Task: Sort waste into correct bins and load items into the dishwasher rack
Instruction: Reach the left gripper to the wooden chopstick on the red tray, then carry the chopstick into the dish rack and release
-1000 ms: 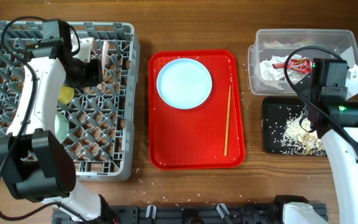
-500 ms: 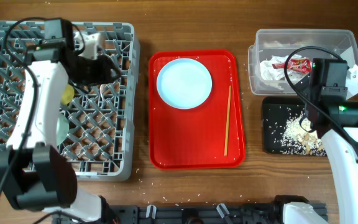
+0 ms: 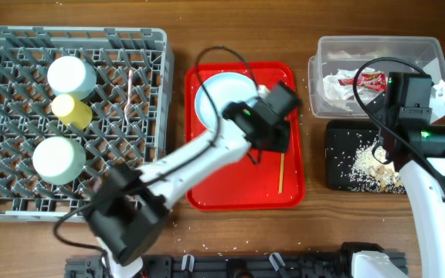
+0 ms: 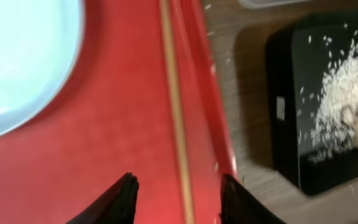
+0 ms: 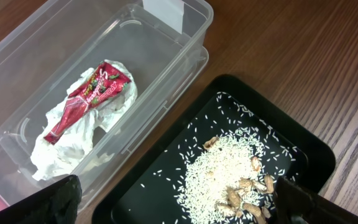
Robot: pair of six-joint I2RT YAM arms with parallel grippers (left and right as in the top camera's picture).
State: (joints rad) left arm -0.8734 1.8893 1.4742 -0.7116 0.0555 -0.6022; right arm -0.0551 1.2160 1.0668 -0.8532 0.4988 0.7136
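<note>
Over the red tray (image 4: 104, 155), the left arm reaches far across the table. Its left gripper (image 4: 178, 186) is part-spread and empty, straddling the thin wooden chopstick (image 4: 173, 93) beside the smooth pale plate (image 4: 17, 56). At the bins, the right gripper (image 5: 179, 198) hangs wide above the black tray (image 5: 309, 158) of grainy rice (image 5: 222, 168) and the clear tub (image 5: 55, 56) with the crinkled wrapper (image 5: 95, 93).

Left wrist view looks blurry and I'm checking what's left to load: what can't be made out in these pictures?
- chopstick: both ends cut off in left wrist view; upper part behind the left arm overhead.
- plate: blurred and edge-cut in left wrist view; partly under the arm overhead.
</note>
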